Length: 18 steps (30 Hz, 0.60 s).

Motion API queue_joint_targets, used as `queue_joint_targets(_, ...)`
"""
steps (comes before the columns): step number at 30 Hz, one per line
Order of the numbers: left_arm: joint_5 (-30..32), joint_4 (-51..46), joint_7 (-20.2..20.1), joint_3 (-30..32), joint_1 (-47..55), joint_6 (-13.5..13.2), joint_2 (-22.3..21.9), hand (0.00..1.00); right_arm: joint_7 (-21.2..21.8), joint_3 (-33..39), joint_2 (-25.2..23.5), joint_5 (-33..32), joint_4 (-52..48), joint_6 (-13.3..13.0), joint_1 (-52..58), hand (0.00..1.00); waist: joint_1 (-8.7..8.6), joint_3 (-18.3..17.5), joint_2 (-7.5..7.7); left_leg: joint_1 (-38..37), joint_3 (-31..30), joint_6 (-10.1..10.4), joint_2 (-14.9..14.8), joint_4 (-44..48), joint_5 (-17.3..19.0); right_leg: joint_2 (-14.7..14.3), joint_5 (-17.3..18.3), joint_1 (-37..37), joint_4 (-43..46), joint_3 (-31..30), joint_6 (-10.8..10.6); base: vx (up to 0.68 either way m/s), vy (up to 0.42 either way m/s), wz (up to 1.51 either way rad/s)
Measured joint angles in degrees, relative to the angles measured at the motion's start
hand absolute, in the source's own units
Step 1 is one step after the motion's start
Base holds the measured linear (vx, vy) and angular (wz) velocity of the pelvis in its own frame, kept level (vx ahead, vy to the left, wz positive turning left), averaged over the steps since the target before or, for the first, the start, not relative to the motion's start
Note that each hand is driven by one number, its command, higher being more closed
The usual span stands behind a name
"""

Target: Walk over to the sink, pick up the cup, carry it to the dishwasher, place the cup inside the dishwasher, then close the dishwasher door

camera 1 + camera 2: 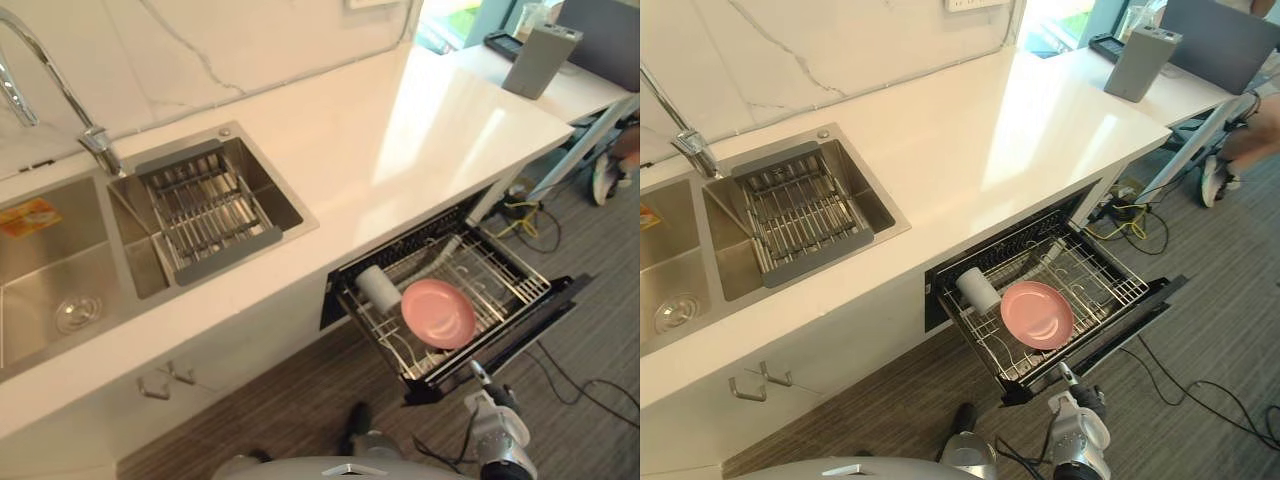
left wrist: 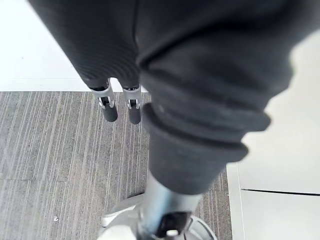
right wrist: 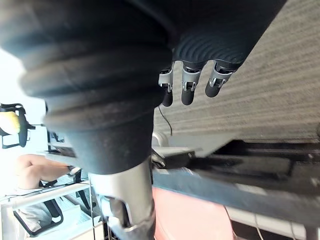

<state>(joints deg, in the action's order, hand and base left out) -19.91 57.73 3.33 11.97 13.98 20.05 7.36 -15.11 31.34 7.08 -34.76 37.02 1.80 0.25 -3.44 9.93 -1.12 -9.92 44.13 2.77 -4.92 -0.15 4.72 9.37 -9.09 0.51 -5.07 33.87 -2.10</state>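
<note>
A white cup (image 1: pixel 378 287) lies on its side in the wire rack (image 1: pixel 505 268) of the open dishwasher drawer (image 1: pixel 548 308), which is pulled out under the counter. Touching it on the rack is a pink plate (image 1: pixel 438 313). My right hand (image 3: pixel 187 87) hangs open over the striped floor, just in front of the drawer, and holds nothing. The right arm (image 1: pixel 498 438) comes in at the lower right, by the drawer's front corner. The left hand (image 2: pixel 109 107) hangs open at my side above the floor, also holding nothing.
A double steel sink (image 1: pixel 60 270) with a tap (image 1: pixel 95 140) sits at the left of the white counter (image 1: pixel 400 130); its right basin holds a drain rack (image 1: pixel 205 210). A grey box (image 1: pixel 540 58) stands on a desk at the far right, where a person's leg (image 1: pixel 612 165) shows. Cables (image 1: pixel 520 215) lie beside the drawer.
</note>
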Motion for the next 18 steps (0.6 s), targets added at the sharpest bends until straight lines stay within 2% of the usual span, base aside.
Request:
queue_joint_targets(3, 1.6, -0.7, -1.3, -0.9, 0.3, -0.2, -0.8, 0.0, -1.6, -3.6, -0.7, -0.9, 0.0, -1.3, -0.5, 0.0, 0.73, 0.6, -1.14, 0.0, 0.1, 0.1, 0.0, 0.0, 0.1, 0.0, 0.1, 0.0, 0.0, 0.1, -0.2, 0.03, 0.039, -0.01)
queue_joint_targets(5, 2.1, -0.8, -2.5, -0.8, 0.3, -0.5, -1.2, 0.0, -4.2, -5.4, -1.2, -0.8, 0.0, -2.1, -1.0, 0.0, 1.89, 0.8, -2.03, -0.1, 1.1, 0.5, -0.6, 1.6, 1.2, -0.1, 0.3, 0.0, 0.3, 0.1, -0.2, 0.07, 0.029, -0.2)
queue_joint_targets(6, 2.1, -0.8, -3.0, -0.7, 0.3, -0.6, -1.2, 0.0, -4.8, -6.4, -1.0, -0.8, 0.0, -2.2, -1.1, 0.0, 2.35, 1.1, -2.11, 0.1, 1.4, 0.6, -1.3, 3.4, 2.0, -0.3, 0.4, -0.1, 0.5, -0.1, -0.1, 0.08, 0.014, -0.43)
queue_joint_targets(7, 2.2, -0.7, -3.8, -0.1, 0.4, -0.6, -1.1, 0.0, -5.9, -9.3, -0.5, -0.8, 0.8, -2.6, -2.1, 0.0, 3.1, 2.4, -1.47, 1.4, 0.8, 0.2, -3.3, 9.9, 3.5, -0.1, 0.9, -0.4, 1.4, -1.1, 0.2, 0.04, -0.033, -0.6)
queue_joint_targets(8, 2.2, -0.8, -4.7, 0.8, 1.0, -0.7, -0.7, 0.0, -6.7, -12.8, 0.3, -0.8, 3.7, -2.9, -4.2, 0.0, 3.41, 3.6, 0.02, 4.4, -4.1, -0.7, -5.4, 19.9, 4.0, 0.5, 1.7, -0.7, 2.9, -3.3, 0.7, 0.01, -0.049, -0.65)
queue_joint_targets(9, 2.0, -1.2, -5.4, 1.0, 1.5, -0.6, -0.7, 0.0, -6.9, -13.5, 0.7, -0.9, 4.9, -2.9, -5.5, 0.0, 3.61, 4.1, 0.32, 6.6, -8.2, -1.1, -6.5, 25.6, 4.1, 0.8, 1.9, -0.7, 3.7, -5.0, 0.6, -0.03, -0.019, -0.9)
queue_joint_targets(10, 1.9, -2.2, -6.1, 0.8, 1.8, -0.6, -1.8, 0.0, -7.5, -14.0, 2.2, -0.9, 8.0, -3.2, -8.8, 0.0, 5.05, 5.6, 0.51, 9.2, -16.4, 0.1, -5.7, 27.3, 8.1, 1.2, 2.2, -1.3, 4.5, -8.1, 0.6, -0.06, 0.057, -0.94)
queue_joint_targets(12, 0.2, -2.2, -6.3, 0.3, 1.4, -0.1, -3.5, 0.0, -7.2, -15.7, 5.8, -0.9, 14.5, -3.1, -16.3, 0.0, 6.21, 6.1, -0.93, 10.6, -23.9, 0.5, -4.0, 21.4, 9.4, 0.8, 2.1, -4.2, 4.8, -11.8, 0.6, -0.11, 0.145, -1.51)
queue_joint_targets(13, -0.9, -2.1, -6.6, -0.6, 0.9, 0.1, -3.8, 0.0, -5.4, -17.5, 7.6, -1.1, 16.3, -3.3, -20.6, 0.0, 6.6, 6.8, -2.13, 12.1, -24.9, 1.4, -4.3, 16.3, 7.9, -0.1, 2.0, -6.6, 4.9, -12.7, 0.4, -0.11, 0.148, -1.69)
queue_joint_targets(14, -1.4, -1.7, -6.6, -1.1, 0.2, 0.1, -3.7, 0.0, -4.3, -18.2, 8.2, -1.5, 16.4, -3.4, -22.4, 0.0, 7.26, 7.2, -2.95, 12.1, -24.5, 1.6, -4.2, 15.8, 6.0, -0.3, 1.9, -7.4, 5.0, -13.3, -0.3, -0.1, 0.135, -1.5)
queue_joint_targets(15, -2.0, -0.2, -6.4, -2.2, -1.7, 0.0, -3.4, 0.0, -2.6, -19.4, 9.1, -2.2, 16.3, -3.4, -24.5, 0.0, 7.72, 8.4, -3.1, 12.7, -22.7, 1.3, -4.3, 15.4, 5.1, 0.5, 0.5, -9.1, 8.2, -13.9, 0.6, -0.02, 0.147, -0.9)
queue_joint_targets(16, -2.5, 0.6, -6.5, -3.1, -2.9, -0.2, -1.2, 0.0, -1.5, -19.4, 9.8, -3.4, 16.3, -3.4, -25.4, 0.0, 8.1, 9.3, -2.29, 12.6, -22.2, 1.0, -2.9, 14.0, 4.6, 1.7, 1.4, -8.5, 8.3, -14.1, -0.9, 0.03, 0.171, -0.58)
queue_joint_targets(18, -2.6, 0.2, -6.6, -3.6, -4.0, -0.6, -0.4, 0.0, -1.3, -19.4, 10.2, -4.5, 16.3, -4.3, -26.9, 0.0, 7.66, 11.3, -1.67, 12.3, -22.2, 0.7, -1.3, 12.3, 3.3, 2.5, 0.7, -8.7, 7.7, -14.2, -1.0, 0.05, 0.133, -0.02)
